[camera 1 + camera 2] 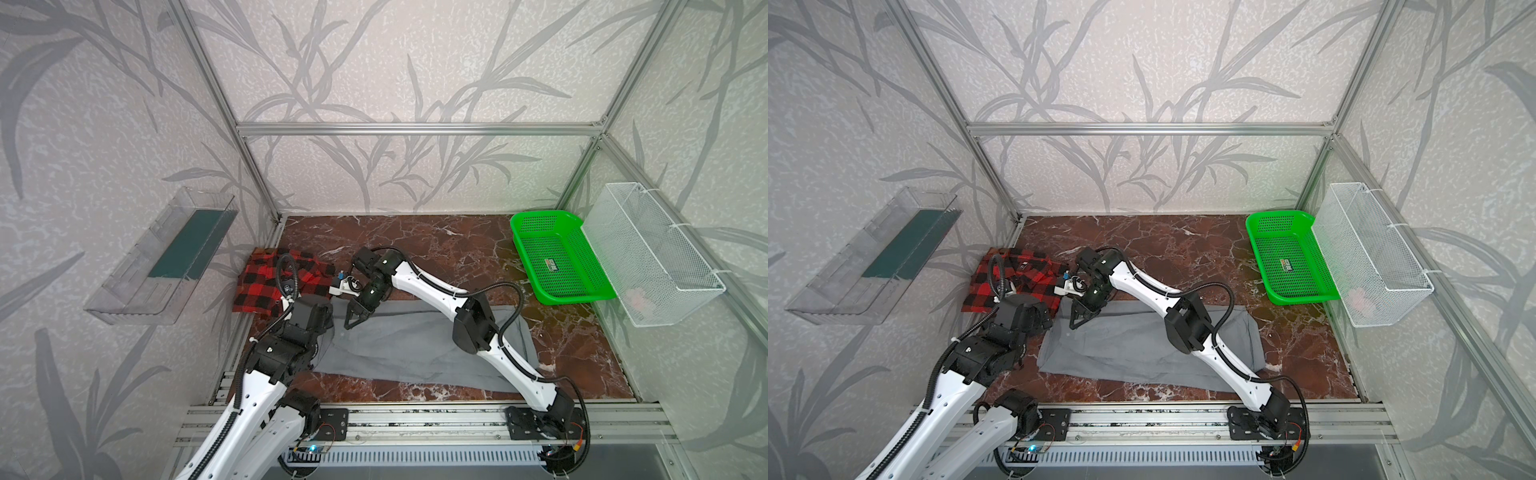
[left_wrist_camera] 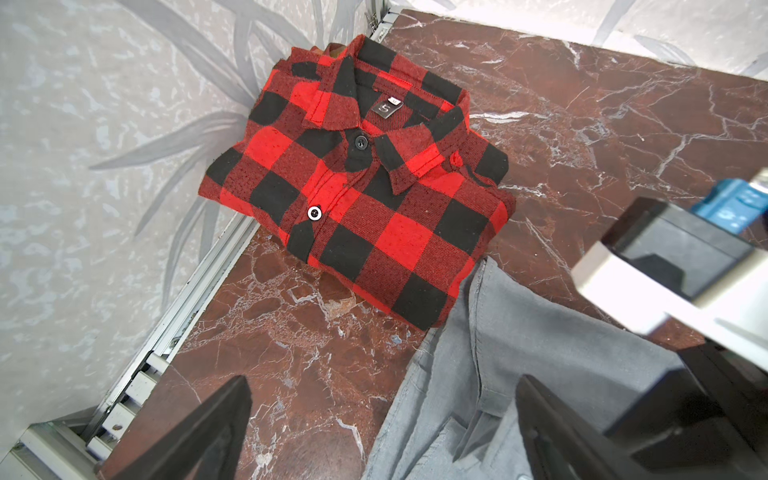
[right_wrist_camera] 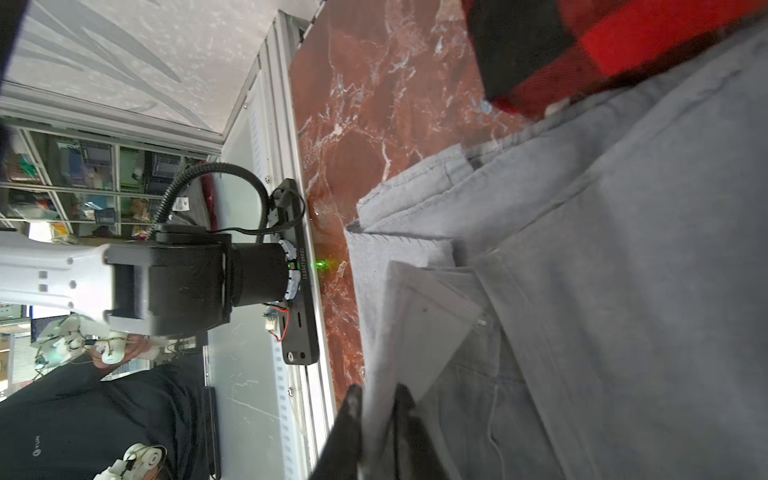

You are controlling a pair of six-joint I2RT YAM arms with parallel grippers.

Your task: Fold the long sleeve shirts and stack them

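Right arm [image 1: 432,289] is stretching to centre-left, right fingers [image 3: 353,411] pinching the gray shirt [image 1: 415,347] — left fingers [image 2: 224,415] hovering wide open, empty, near the plaid shirt [image 1: 257,286]

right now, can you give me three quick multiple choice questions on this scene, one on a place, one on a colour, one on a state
1. Where on the table does the plaid shirt lie?
A. near right corner
B. far left corner
C. dead centre

2. What colour is the basket standing on the table?
A. green
B. blue
C. red

3. What is the right gripper doing?
A. open, clear of any cloth
B. shut on the gray shirt
C. shut on the plaid shirt

Answers:
1 B: both top views show it folded at the back, against the left wall.
2 A: its mesh walls and floor are bright green.
3 B: the right wrist view shows gray cloth pinched in it.
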